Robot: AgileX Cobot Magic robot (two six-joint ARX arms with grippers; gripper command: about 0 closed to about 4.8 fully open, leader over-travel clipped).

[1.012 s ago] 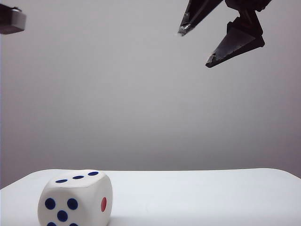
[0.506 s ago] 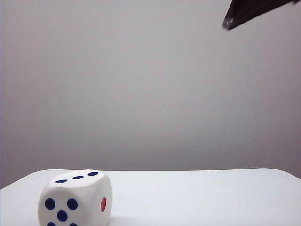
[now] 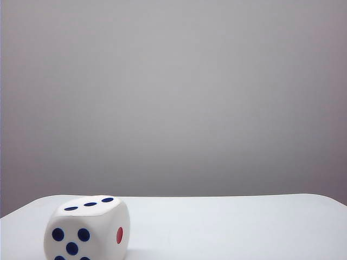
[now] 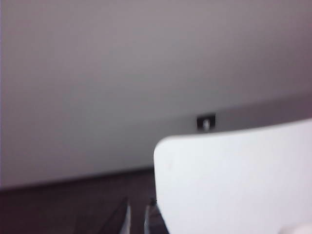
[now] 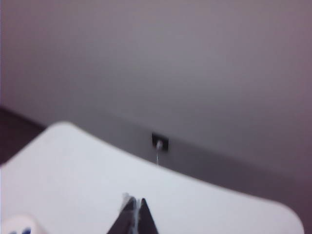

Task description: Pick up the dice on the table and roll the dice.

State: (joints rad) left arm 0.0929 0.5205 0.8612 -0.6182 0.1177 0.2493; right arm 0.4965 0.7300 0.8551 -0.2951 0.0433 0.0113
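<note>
The dice [image 3: 87, 227], a big white cube with rounded corners, rests near the left front of the white table [image 3: 233, 222]. Three blue pips face up, blue pips face the camera and a red pip faces right. Neither gripper shows in the exterior view. In the right wrist view my right gripper [image 5: 135, 201] is shut and empty, high above the table [image 5: 73, 165], with the dice [image 5: 17, 225] far off to one side. In the left wrist view my left gripper [image 4: 140, 209] hangs beside the table's corner [image 4: 163, 146], its dark fingers [image 4: 124, 219] a narrow gap apart with nothing between them.
A plain grey wall stands behind the table. A small dark box [image 4: 205, 122] sits low on that wall, and the right wrist view shows the box [image 5: 159, 142] too. Dark floor [image 4: 58, 204] lies beyond the table's edge.
In the exterior view both grippers have risen out of the top of the picture; the right one was wide open a second ago. The dice has not moved.
</note>
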